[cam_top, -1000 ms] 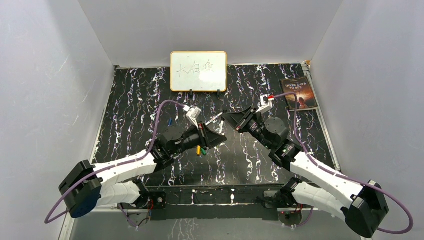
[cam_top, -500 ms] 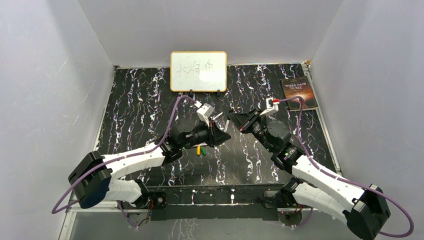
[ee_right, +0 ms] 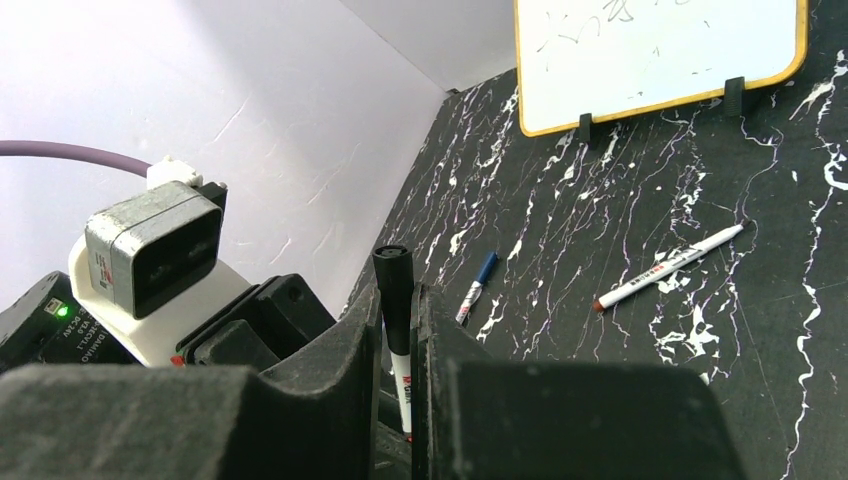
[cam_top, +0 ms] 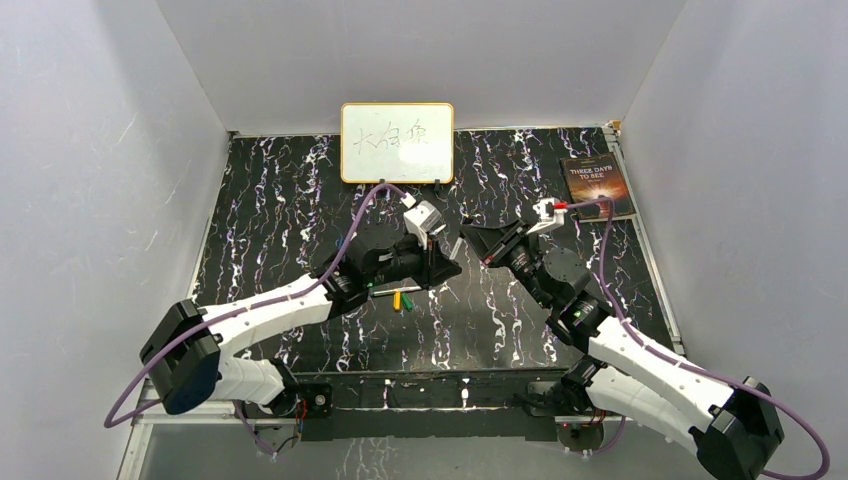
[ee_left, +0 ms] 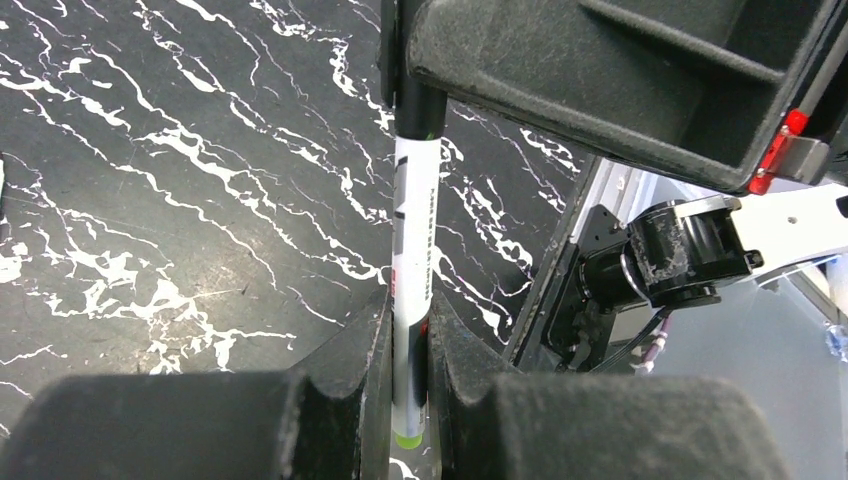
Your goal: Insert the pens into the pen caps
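**A:** What do we see furthest left?

**B:** A blue-capped pen [cam_top: 340, 243] lies flat on the table [cam_top: 270, 220], beside the left arm and not touching it.

**A:** And the left claw [ee_left: 408, 312]?

**B:** We find it clenched on a white pen [ee_left: 411, 240]. Both fingers press on the barrel near its green end, and the pen is held up off the table. A yellow cap [cam_top: 397, 299] and a green cap [cam_top: 408, 301] lie side by side on the table, just on the near side of that claw.

**A:** Where does the white pen's other end go?

**B:** It sits in a black cap [ee_right: 392, 272]. In both wrist views we see the white barrel running straight out of the cap.

**A:** So the right claw [ee_right: 397, 300]?

**B:** It is clamped on the black cap, so the two claws meet almost tip to tip above the middle of the table.

**A:** What else do we see?

**B:** A red-tipped pen [ee_right: 668, 266] lies uncapped on the table. A whiteboard [cam_top: 397, 142] stands at the back, and a book [cam_top: 597, 187] lies at the far right.
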You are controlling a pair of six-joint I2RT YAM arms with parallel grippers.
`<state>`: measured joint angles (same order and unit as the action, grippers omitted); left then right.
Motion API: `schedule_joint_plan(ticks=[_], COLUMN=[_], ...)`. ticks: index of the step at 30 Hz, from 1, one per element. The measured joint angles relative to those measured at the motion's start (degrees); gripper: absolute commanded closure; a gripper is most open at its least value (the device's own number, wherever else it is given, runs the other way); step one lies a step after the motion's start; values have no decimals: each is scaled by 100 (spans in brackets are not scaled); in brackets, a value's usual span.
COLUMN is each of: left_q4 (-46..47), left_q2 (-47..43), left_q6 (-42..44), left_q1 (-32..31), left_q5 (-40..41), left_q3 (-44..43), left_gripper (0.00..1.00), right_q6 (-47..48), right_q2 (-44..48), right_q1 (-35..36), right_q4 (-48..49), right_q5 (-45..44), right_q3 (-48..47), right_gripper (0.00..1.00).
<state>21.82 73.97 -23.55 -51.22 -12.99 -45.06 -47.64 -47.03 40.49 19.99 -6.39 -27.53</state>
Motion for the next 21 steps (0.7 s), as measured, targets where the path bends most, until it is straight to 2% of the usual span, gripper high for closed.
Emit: schedule_joint_plan(ticks=[13, 21], left_q4=[-542, -874], left_q2=[352, 428], left_q6=[332, 450], left_q1=[44, 83], left_q5=[-188, -310], left_q3=[-396, -601], left_gripper=[100, 100], right_q6=[24, -2], right_q2=[72, 96], right_q1=[70, 319], right_q4=[90, 514], right_q5=[-212, -463], right_q3=[254, 549], right_gripper=[100, 100])
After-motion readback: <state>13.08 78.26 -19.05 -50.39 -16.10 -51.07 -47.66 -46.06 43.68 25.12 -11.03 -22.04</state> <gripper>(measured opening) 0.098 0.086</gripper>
